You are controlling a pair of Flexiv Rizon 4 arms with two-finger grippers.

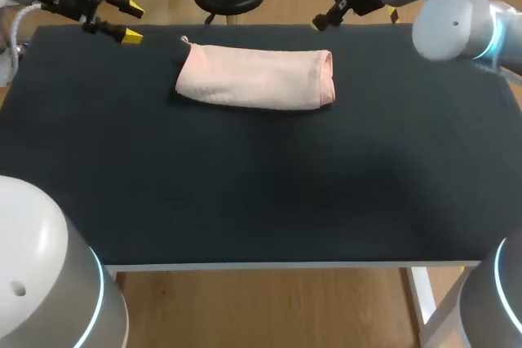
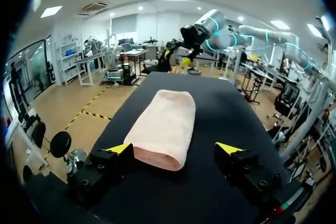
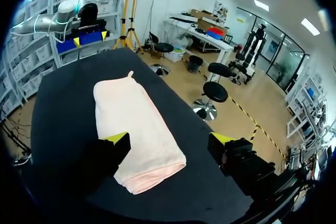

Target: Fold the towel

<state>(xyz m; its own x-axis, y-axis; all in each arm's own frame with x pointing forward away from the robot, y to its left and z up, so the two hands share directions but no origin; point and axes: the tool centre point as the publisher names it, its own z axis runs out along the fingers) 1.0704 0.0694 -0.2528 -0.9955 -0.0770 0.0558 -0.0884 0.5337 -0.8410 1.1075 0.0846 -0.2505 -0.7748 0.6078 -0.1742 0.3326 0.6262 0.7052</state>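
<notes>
A pale pink towel (image 1: 257,78) lies folded into a long bundle near the far edge of the black table (image 1: 245,193). My left gripper (image 1: 130,24) hangs open above the table's far left corner, well left of the towel. In the left wrist view the towel (image 2: 163,127) lies ahead of and between its yellow tips (image 2: 119,148), untouched. My right gripper (image 1: 326,18) is at the far edge, just beyond the towel's right end, mostly hidden by its wrist. In the right wrist view its open gripper (image 3: 170,139) hovers over the towel's (image 3: 134,129) near end with nothing gripped.
A small loop (image 1: 185,39) sticks out at the towel's far left corner. The table's white front edge (image 1: 294,265) runs along the near side. My other arm (image 2: 210,24) shows beyond the towel in the left wrist view.
</notes>
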